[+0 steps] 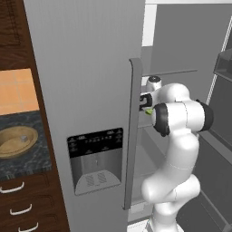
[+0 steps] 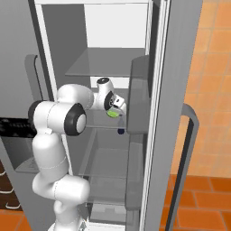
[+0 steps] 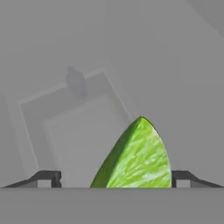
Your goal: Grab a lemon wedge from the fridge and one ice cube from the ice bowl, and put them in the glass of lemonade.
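Observation:
The grey fridge [image 1: 86,68] has its right door swung open, and my arm reaches onto a middle glass shelf [image 2: 97,124]. My gripper [image 2: 116,108] is open and points down around the yellow-green lemon wedge [image 2: 112,113]. In the hand view the wedge [image 3: 138,157] sits between my fingertips [image 3: 48,178], close to the right one and far from the left. From the left base view the gripper [image 1: 146,105] and the wedge [image 1: 148,111] peek out behind the shut door's handle. The tan wooden ice bowl [image 1: 16,141] rests on the dark counter at the left. The glass of lemonade is out of view.
The open fridge door [image 2: 173,113] with its bins [image 2: 140,90] stands close to the right of the gripper. A small dark object [image 2: 120,131] hangs just below the shelf edge. The dispenser recess [image 1: 96,158] is in the shut door. Wooden drawers [image 1: 20,204] sit under the counter.

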